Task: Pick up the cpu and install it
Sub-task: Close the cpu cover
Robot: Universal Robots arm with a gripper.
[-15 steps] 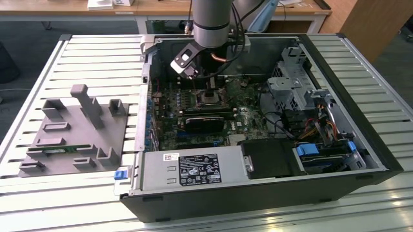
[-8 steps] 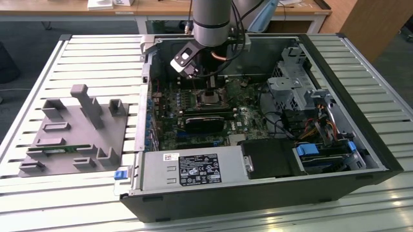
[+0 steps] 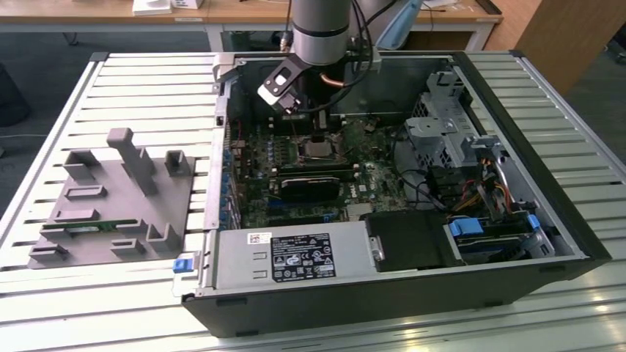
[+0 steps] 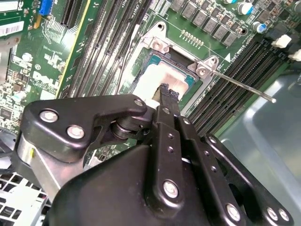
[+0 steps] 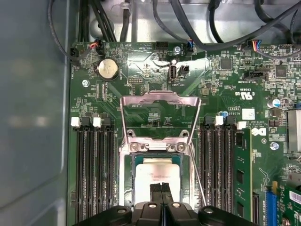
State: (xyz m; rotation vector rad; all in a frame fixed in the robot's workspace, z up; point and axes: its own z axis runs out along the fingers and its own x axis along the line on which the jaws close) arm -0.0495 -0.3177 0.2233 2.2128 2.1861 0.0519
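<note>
One small flat square cpu (image 5: 155,170) with a silver-grey metal top lies in the dark metal-framed socket (image 5: 141,147) of the green motherboard (image 5: 141,61), directly under the tips of the black gripper (image 5: 161,186). The hinged silver load plate (image 5: 160,101) stands flipped open just beyond the gripper, and the thin steel lever (image 4: 244,87) stands free off to one side. To seat it well, I'd judge: chip flat, square to the frame, no sideways drag, light touch only. The gripper fingers are pressed together with nothing clamped between them. The tips are at or just above the chip's top; contact unclear.
</note>
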